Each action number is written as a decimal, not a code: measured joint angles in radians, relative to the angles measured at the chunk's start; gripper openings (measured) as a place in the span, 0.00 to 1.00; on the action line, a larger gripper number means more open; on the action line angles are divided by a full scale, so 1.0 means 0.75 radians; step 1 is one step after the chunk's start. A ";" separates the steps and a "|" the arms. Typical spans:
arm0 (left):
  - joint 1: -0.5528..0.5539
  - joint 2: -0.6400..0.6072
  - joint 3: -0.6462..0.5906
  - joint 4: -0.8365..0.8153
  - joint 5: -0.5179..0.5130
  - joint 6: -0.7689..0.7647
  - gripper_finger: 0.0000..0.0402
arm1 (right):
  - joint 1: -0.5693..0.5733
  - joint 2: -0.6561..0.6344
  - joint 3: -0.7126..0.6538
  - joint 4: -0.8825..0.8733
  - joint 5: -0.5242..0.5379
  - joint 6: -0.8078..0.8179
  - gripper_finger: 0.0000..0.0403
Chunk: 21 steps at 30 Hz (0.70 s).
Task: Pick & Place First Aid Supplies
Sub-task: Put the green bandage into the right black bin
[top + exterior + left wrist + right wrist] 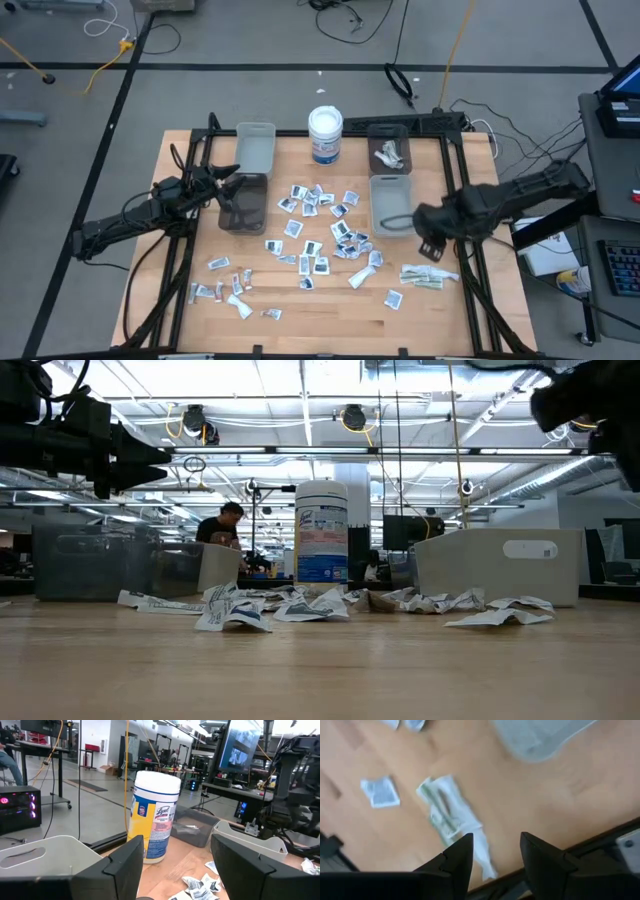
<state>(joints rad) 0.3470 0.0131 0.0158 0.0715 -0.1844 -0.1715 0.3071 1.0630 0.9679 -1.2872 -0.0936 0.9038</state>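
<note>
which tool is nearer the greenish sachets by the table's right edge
Right. The right tool hovers just beside the greenish sachets, open and empty; the left tool is far across the table, over the dark bin.

Overhead, table-level, two wrist-mounted views.

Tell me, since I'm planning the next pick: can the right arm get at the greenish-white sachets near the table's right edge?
Probably yes. The right claw hangs open just above and beside the greenish-white sachets, which lie flat on bare wooden table. The grey bin sits behind it, clear of the way down.
</note>
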 joint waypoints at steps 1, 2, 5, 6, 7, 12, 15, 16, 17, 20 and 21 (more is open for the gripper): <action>0.000 0.000 0.000 0.000 0.000 0.000 0.59 | 0.046 0.000 -0.006 0.024 -0.013 0.031 0.38; 0.000 0.000 0.000 0.000 0.000 0.000 0.59 | 0.095 0.000 -0.013 0.049 -0.023 0.057 0.38; 0.000 0.000 0.000 0.000 0.000 0.000 0.59 | 0.226 0.001 -0.020 0.139 -0.055 0.126 0.38; 0.000 0.000 0.000 0.000 0.000 0.000 0.59 | 0.267 0.001 -0.021 0.164 -0.056 0.148 0.38; 0.000 0.000 0.000 0.000 0.000 0.000 0.59 | 0.307 0.001 -0.021 0.183 -0.056 0.174 0.38; 0.000 0.000 0.000 0.000 0.000 0.000 0.59 | 0.480 0.004 -0.022 0.229 -0.055 0.289 0.38; 0.000 0.000 0.000 0.000 0.000 0.000 0.59 | 0.560 0.006 -0.022 0.230 -0.055 0.370 0.38; 0.001 0.000 0.000 0.000 0.000 0.000 0.59 | 0.579 0.006 -0.022 0.228 -0.055 0.390 0.38; 0.000 0.000 0.000 0.000 0.000 0.000 0.59 | 0.597 0.006 -0.022 0.226 -0.054 0.410 0.38; 0.000 0.000 0.000 0.000 0.000 0.000 0.59 | 0.636 0.006 -0.023 0.227 -0.043 0.483 0.38; 0.000 0.000 0.000 0.000 0.000 0.000 0.59 | 0.646 0.007 -0.026 0.232 -0.043 0.505 0.38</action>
<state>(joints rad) 0.3471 0.0131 0.0158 0.0715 -0.1844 -0.1716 0.7913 1.0683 0.9482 -1.1134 -0.1261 1.2826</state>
